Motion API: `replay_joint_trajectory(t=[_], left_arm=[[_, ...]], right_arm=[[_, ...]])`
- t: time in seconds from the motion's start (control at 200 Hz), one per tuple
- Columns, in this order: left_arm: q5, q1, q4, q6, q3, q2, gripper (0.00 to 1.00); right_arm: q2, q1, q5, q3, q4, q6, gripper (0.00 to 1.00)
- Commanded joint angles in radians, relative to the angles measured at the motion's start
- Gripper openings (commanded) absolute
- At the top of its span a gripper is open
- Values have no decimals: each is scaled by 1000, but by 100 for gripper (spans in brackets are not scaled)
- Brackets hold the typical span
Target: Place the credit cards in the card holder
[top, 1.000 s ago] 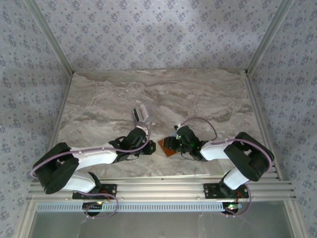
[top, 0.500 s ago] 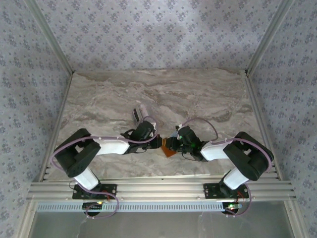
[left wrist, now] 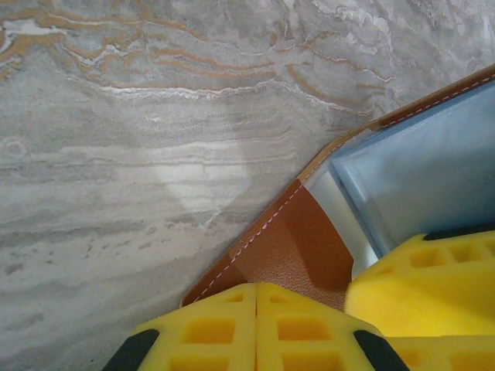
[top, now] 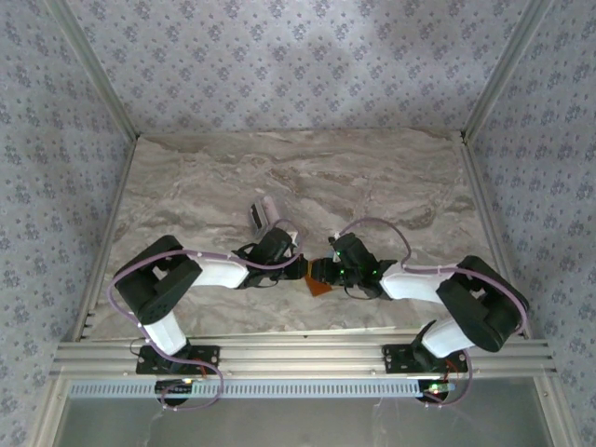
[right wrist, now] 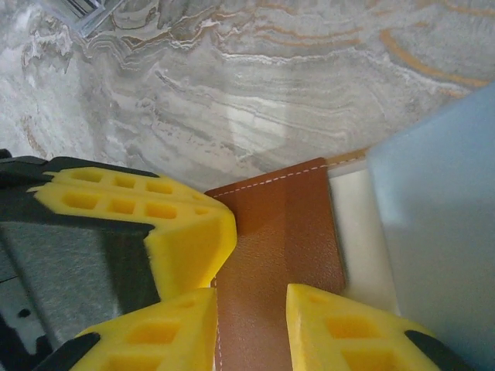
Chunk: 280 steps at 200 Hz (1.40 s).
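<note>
Card holder lies open. Left gripper is fully closed at its brown flap, grip indeterminate. Right gripper is partly open over that flap.

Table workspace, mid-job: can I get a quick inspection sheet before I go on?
Surface: grey-veined marble table.
Job's things: brown card holder lies open between the arms, blue-grey inside showing; credit cards sit apart, farther back.
Clutter: nothing seen.
Grippers: left claw shut, tips at the holder's brown flap; right claw open over the same flap.
Cables: lilac cables loop along both arms.
Surroundings: patterned fabric walls; aluminium frame rail at the near edge.
</note>
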Motion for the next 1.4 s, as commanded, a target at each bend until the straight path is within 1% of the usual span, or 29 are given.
replay_joint_trajectory(t=[0.0, 0.215, 0.445, 0.575, 0.795, 0.859, 0.944, 0.989, 1.109, 1.179, 1.294, 1.394], left_arm=[[-30, 18, -70, 39, -35, 29, 7], [-31, 20, -80, 52, -39, 26, 7], [-48, 34, -91, 56, -60, -5, 7], [-51, 63, -104, 56, -62, -20, 7], [-42, 114, -132, 72, -45, -43, 7], [-43, 122, -143, 76, -41, -51, 7], [-42, 138, -150, 76, -41, -58, 8], [-43, 145, -156, 79, -39, -61, 8], [-41, 162, -177, 79, -27, -84, 8], [-49, 163, -201, 84, -11, -106, 9], [-46, 164, -243, 98, 26, -117, 9], [-36, 163, -238, 95, 20, -118, 10]], right_arm=[[-45, -3, 50, 63, -172, -74, 34], [-61, -24, 173, 121, -317, -121, 34], [-55, -33, 300, 98, -340, -113, 32], [-5, -28, 300, 71, -298, -85, 30], [79, 13, 251, -17, -134, -10, 30], [120, 32, 225, -34, -72, 20, 30], [167, 56, 153, -62, 45, 69, 29], [176, 74, 147, -67, 78, 93, 29], [161, 126, 209, -71, 88, 145, 29], [149, 136, 240, -83, 94, 175, 28], [152, 146, 221, -89, 133, 186, 29], [136, 168, 234, -61, 96, 153, 30]])
